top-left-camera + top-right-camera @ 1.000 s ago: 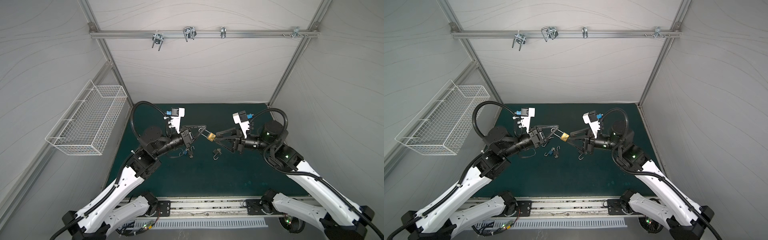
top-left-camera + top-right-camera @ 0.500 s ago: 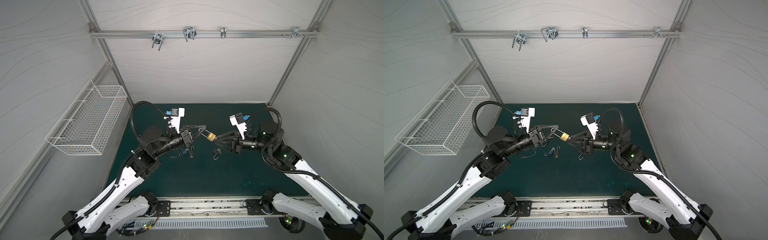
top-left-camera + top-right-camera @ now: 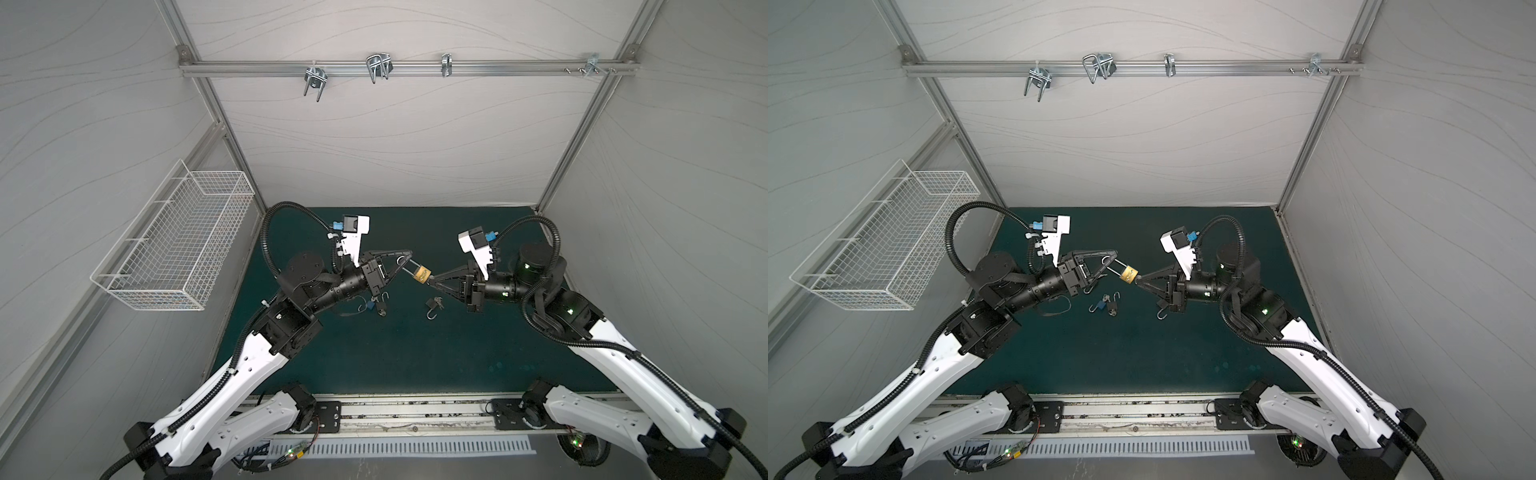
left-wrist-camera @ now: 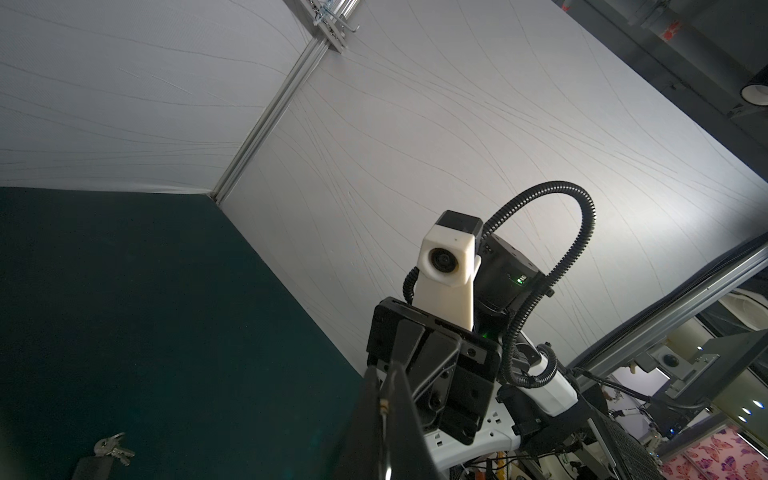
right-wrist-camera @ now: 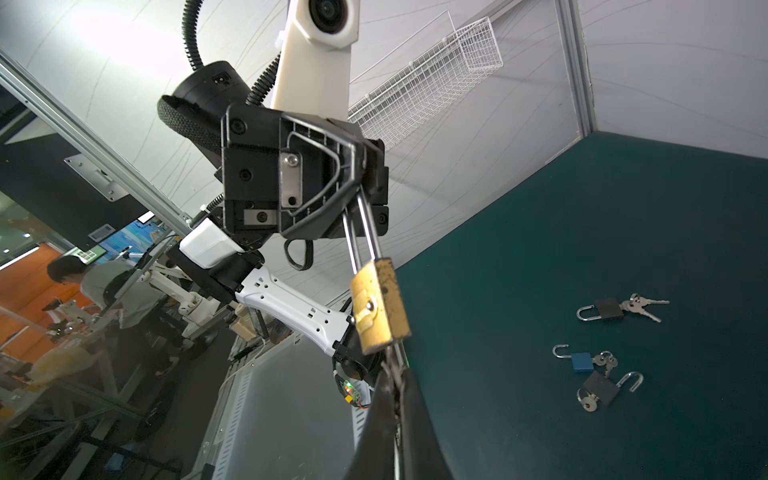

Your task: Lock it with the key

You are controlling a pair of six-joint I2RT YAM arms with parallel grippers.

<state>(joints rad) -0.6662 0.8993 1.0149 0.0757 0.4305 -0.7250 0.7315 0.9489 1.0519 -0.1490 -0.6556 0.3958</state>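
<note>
Over the middle of the surface (image 3: 415,357) the brass lock (image 3: 422,274) bridges the left gripper (image 3: 406,262), jaws closed on its shackle (image 5: 365,232), and the right gripper (image 3: 429,283), jaws closed on the key (image 5: 395,366) at its base, so nothing passes between them. Beneath lie loose locks: a blue lock (image 3: 369,306) and a black lock (image 3: 381,310) under the left gripper, a third lock (image 3: 433,306) under the right. The near half of the surface lies bare, as does the far strip. A basket (image 3: 178,249) juts from the left wall (image 3: 104,124) above the surface. Hooks (image 3: 378,70) hang high on the far wall (image 3: 395,145).
</note>
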